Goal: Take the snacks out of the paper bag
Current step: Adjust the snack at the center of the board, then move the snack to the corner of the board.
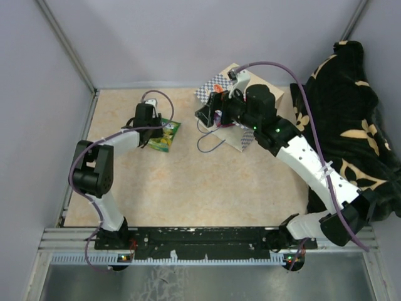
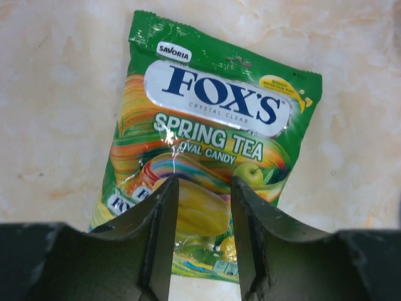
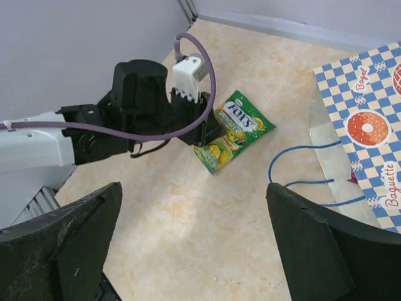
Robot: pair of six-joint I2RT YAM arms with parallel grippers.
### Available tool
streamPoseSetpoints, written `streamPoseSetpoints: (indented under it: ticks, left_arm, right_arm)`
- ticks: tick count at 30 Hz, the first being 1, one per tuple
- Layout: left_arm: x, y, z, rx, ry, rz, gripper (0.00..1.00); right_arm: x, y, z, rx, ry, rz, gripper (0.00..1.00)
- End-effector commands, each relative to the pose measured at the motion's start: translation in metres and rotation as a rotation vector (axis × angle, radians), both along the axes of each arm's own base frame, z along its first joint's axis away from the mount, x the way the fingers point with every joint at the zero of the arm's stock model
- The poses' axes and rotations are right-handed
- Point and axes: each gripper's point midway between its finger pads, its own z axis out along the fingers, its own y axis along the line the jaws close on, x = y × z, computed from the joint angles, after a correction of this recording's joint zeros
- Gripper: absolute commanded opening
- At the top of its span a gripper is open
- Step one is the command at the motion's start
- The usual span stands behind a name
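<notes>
Left gripper [image 2: 203, 185] sits released over the green packet [image 2: 213, 125], centre frame. Right gripper [image 3: 193, 191] gapes empty; the bag [image 3: 363, 81] has loose cords [image 3: 294, 150] that could snag it.

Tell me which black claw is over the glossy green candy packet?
The left gripper; the right gripper is by the checkered paper bag.
</notes>
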Motion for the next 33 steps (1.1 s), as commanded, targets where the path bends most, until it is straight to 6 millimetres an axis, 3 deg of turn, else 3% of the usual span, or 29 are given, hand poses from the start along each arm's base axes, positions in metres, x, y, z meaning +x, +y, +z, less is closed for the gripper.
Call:
streamPoseSetpoints:
  ticks: [1,6,11,24,33]
  left_arm:
    - [0.012,-0.002,-0.005,-0.001,0.027,-0.008,0.44]
    - [0.012,0.018,-0.031,0.016,0.099,0.083,0.34]
    - [0.011,0.042,-0.050,0.015,0.159,0.166,0.34]
    - [0.052,0.104,-0.025,0.123,0.140,0.218,0.36]
    - [0.093,0.133,-0.026,0.123,0.130,0.217,0.39]
  right_arm:
    - [-0.005,-0.014,0.012,-0.002,-0.059,-0.030,0.99]
    - [-0.009,-0.020,0.007,-0.015,-0.067,-0.037,0.99]
    - [-0.010,-0.025,0.007,-0.015,-0.075,-0.045,0.99]
    - [-0.017,-0.031,-0.010,-0.024,-0.060,-0.036,0.99]
    - [-0.021,-0.027,-0.017,0.003,-0.046,-0.012,0.99]
